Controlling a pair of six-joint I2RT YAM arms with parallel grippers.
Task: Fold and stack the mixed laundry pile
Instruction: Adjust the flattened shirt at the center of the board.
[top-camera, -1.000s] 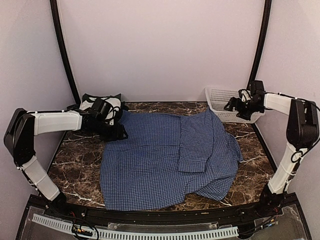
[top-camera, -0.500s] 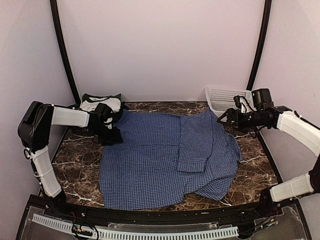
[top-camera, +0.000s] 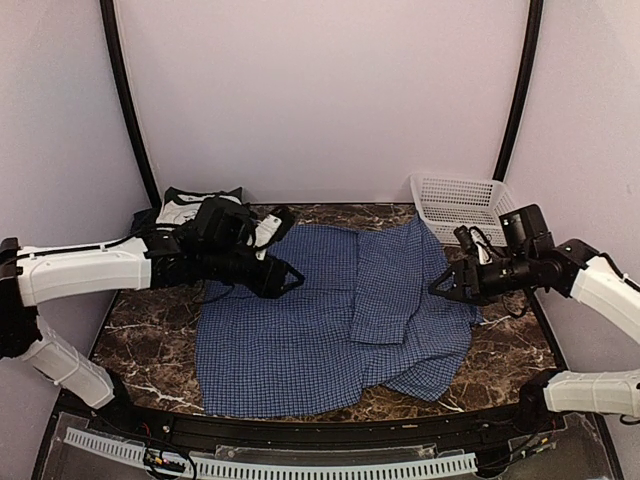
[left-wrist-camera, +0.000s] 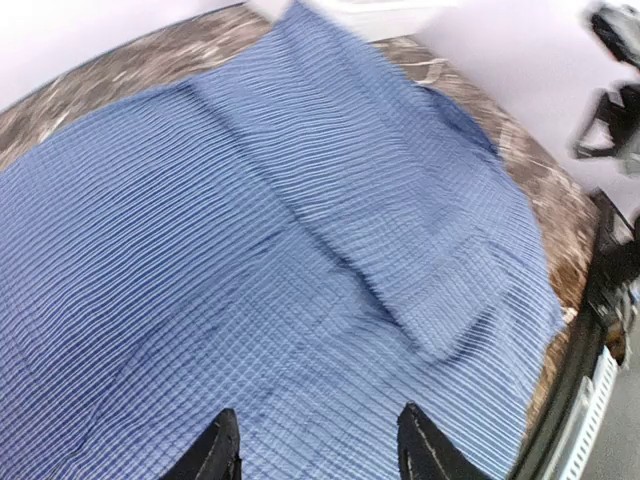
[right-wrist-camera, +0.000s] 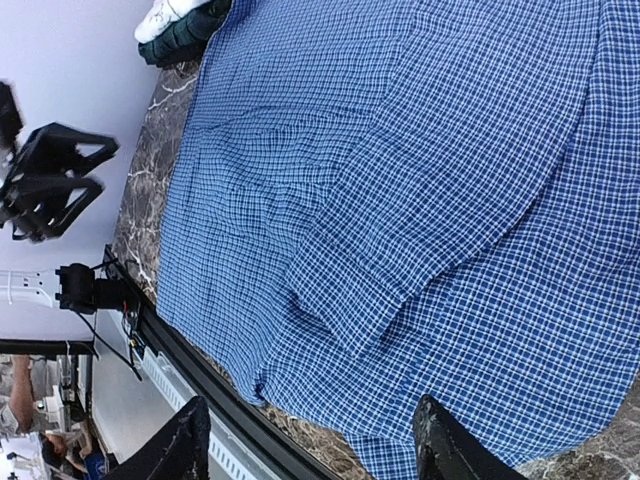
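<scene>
Blue-check shirt (top-camera: 300, 340) lies spread flat mid-desk (top-camera: 150, 310), one sleeve laid in. I'm at the folding step. The left gripper (top-camera: 283, 275) hovers over its ten o'clock corner and the right gripper (top-camera: 440, 290) at three, both parted, empty. Next I must pinch the edges.

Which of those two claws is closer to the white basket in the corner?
Right. The right gripper hovers over the shirt, at its edge just in front of the basket; the left gripper is over the opposite side.
</scene>
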